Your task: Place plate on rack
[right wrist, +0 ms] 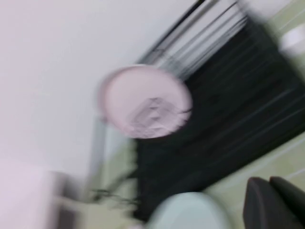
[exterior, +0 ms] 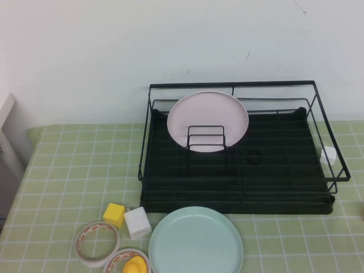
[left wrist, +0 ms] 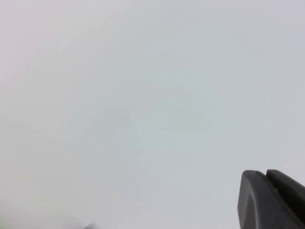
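The pale mint-green plate (exterior: 196,242) lies flat on the green checked cloth just in front of the black wire rack (exterior: 267,187). It also shows blurred in the right wrist view (right wrist: 188,212). A pale pink plate (exterior: 207,116) stands upright in the rack behind a small wire holder (exterior: 206,138). Neither arm shows in the high view. My left gripper (left wrist: 264,172) shows only against a blank white wall, fingers together and empty. My right gripper (right wrist: 268,180) hangs above the cloth beside the mint plate, fingers together and empty, apart from the plate.
A yellow cube (exterior: 114,215), a white cube (exterior: 137,222), a tape roll (exterior: 97,243) and a yellow duck (exterior: 135,265) in another ring sit left of the mint plate. A small white object (exterior: 329,154) sits at the rack's right side.
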